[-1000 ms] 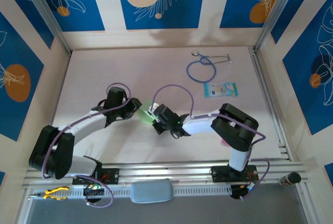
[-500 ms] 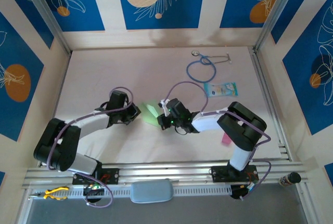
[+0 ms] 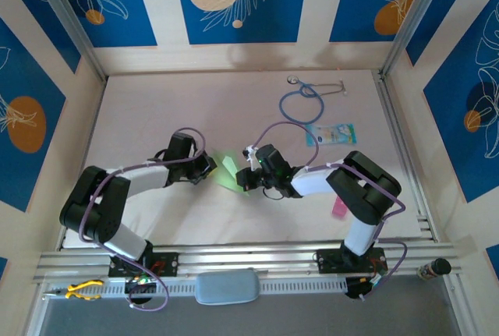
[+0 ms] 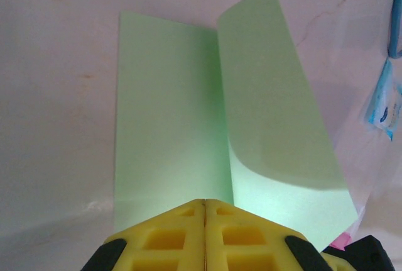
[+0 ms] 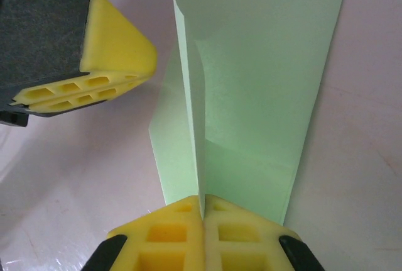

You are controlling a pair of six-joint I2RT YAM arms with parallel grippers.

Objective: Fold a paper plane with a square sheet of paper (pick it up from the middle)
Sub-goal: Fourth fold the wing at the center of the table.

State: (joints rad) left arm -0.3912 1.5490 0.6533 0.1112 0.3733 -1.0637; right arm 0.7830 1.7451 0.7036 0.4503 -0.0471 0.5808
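Right gripper [image 5: 202,211], yellow ribbed fingers: pressed together, clamped on the edge of the raised panel of the square sheet of paper [image 5: 251,82], which is thin, plain and light green. Left gripper [image 4: 205,209], matching yellow fingers: pressed together, tips at the sheet's edge; whether they touch the paper cannot be told. Sheet: mid-table between the two grippers, one panel flat on the pale pink table [image 3: 156,110], the other standing up from the crease. Far right of table: blue looped stethoscope [image 3: 302,104]; teal-and-white card [image 3: 330,134].
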